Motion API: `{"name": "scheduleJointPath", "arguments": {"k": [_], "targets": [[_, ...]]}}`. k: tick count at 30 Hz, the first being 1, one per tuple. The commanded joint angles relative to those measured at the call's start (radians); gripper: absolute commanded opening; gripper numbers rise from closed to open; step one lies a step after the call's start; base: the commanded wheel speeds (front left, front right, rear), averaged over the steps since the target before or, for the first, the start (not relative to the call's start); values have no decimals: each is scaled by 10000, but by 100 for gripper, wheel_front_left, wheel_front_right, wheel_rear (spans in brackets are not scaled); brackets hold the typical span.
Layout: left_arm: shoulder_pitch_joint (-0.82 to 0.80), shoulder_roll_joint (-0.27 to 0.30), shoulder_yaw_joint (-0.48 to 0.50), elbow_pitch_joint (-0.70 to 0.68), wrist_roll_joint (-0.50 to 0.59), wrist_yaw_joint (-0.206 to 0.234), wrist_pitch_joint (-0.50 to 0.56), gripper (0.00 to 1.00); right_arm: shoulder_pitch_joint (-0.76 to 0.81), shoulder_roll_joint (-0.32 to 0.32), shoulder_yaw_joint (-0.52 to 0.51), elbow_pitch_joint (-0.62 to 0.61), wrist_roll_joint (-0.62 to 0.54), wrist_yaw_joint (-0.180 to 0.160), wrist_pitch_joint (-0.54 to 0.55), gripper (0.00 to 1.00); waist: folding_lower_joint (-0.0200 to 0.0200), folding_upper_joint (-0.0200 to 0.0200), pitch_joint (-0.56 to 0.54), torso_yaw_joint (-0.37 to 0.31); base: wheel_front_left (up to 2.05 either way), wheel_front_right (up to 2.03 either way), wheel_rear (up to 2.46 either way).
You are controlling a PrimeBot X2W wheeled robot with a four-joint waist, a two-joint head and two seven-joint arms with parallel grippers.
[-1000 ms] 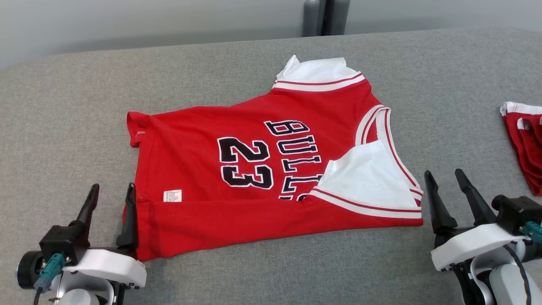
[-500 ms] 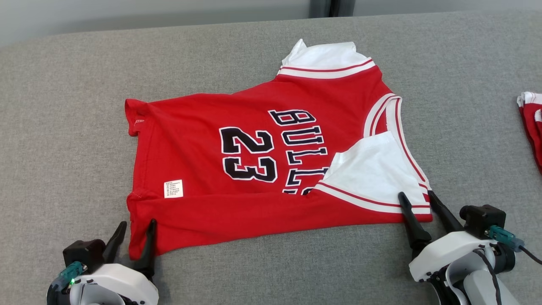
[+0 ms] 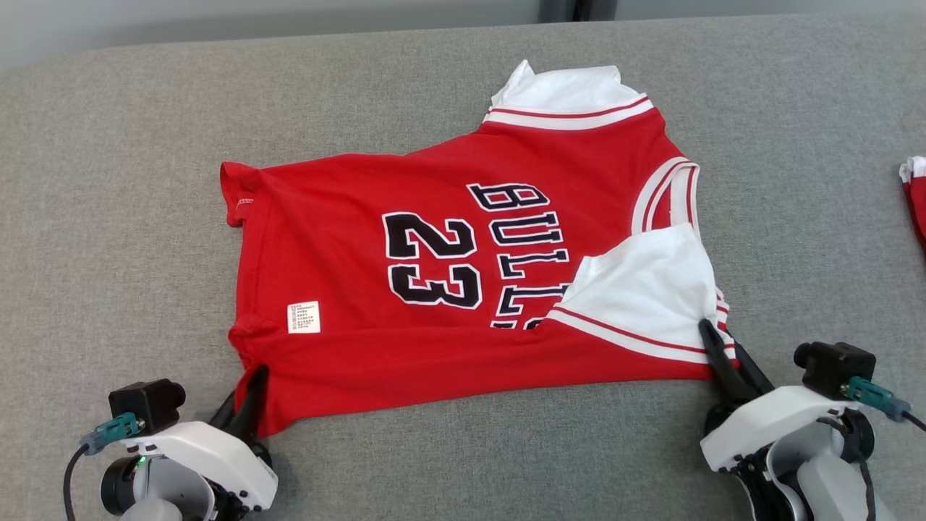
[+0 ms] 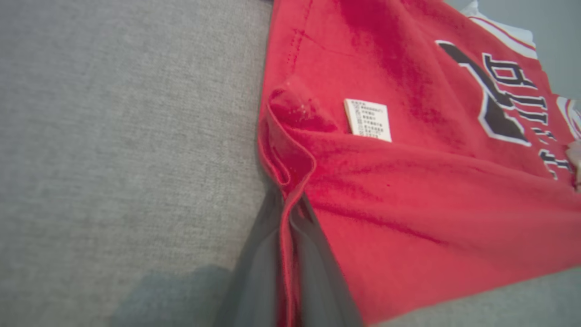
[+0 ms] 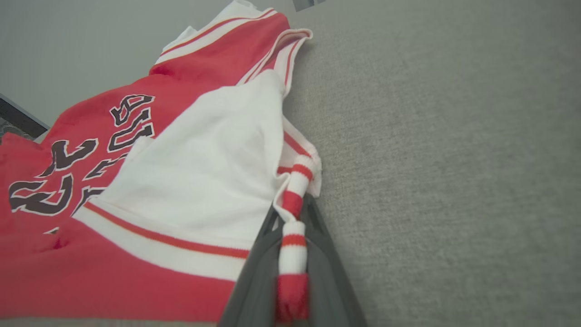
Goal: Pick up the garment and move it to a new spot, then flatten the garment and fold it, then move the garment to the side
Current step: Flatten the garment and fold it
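The garment (image 3: 434, 253) is a red jersey with black lettering and white trim, lying folded on the grey surface (image 3: 108, 253). My left gripper (image 3: 246, 405) is shut on its near left hem corner; the left wrist view shows the red fabric edge (image 4: 286, 190) pinched between the dark fingers (image 4: 254, 272). My right gripper (image 3: 723, 354) is shut on the near right corner, where the white panel (image 3: 644, 289) lies. In the right wrist view the striped trim (image 5: 292, 213) is clamped between the fingers (image 5: 327, 272). A white label (image 4: 367, 120) sits close to the left grip.
Part of another red and white garment (image 3: 915, 195) shows at the right edge of the head view. A pale wall and a dark post (image 3: 575, 9) stand beyond the far edge of the surface.
Both grippers moved in onto the garment's near corners and closed on them; one second ago they stood open beside it. The head camera has tilted, shifting the whole picture.
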Motion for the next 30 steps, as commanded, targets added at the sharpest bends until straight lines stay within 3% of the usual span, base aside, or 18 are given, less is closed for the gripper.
{"name": "scheduleJointPath", "arguments": {"k": [1, 4, 6, 13, 14, 15, 16, 17, 25, 30], "targets": [[662, -222, -320, 93, -43, -73, 571, 0, 368, -62, 41, -89, 134, -8, 159, 0, 0, -1, -38, 23, 0, 0, 0], [1063, 148, -157, -944, -212, 142, 927, 0, 1028, -189, -190, -997, 326, -8, 436, 0, 0, -1, -122, 42, 0, 0, 0], [1905, 679, 100, -2659, -308, 670, 1499, 0, 2276, -197, -723, -2441, 254, -8, 1091, 0, 0, -1, -212, -6, 0, 0, 0], [3370, 1310, 485, -5201, -346, 1756, 2434, 0, 3974, 392, -1766, -4426, -399, -8, 2332, 0, 0, -1, -247, -122, 0, 0, 0], [3427, 1292, 445, -5313, -386, 1784, 2523, 0, 4005, 466, -1814, -4459, -399, -8, 2430, 29, 0, -1, -240, -121, 0, 0, 0], [3445, 1236, 398, -5384, -431, 1806, 2573, 0, 4029, 504, -1875, -4434, -499, -8, 2550, 72, 0, -1, -235, -112, 0, 0, 0], [3462, 1205, 335, -5387, -408, 1845, 2657, 30, 4001, 527, -1928, -4423, -620, -8, 2586, 100, 0, -1, -232, -101, 0, 0, 0], [3449, 1178, 336, -5364, -326, 1906, 2583, 100, 3927, 567, -1960, -4423, -654, -8, 2576, 100, 0, -1, -225, -97, 0, 0, 0], [2693, 532, 695, -5302, 568, 2479, 417, 100, 3130, 660, -2603, -5086, -1700, -6, 1647, 100, 0, -1, -265, -120, 0, 0, 0], [1794, 577, 756, -5191, 1549, 2727, -870, 100, 2277, 528, -2905, -5571, -2522, -6, 1094, 100, 0, -1, -317, -185, 0, 0, 0]]}}
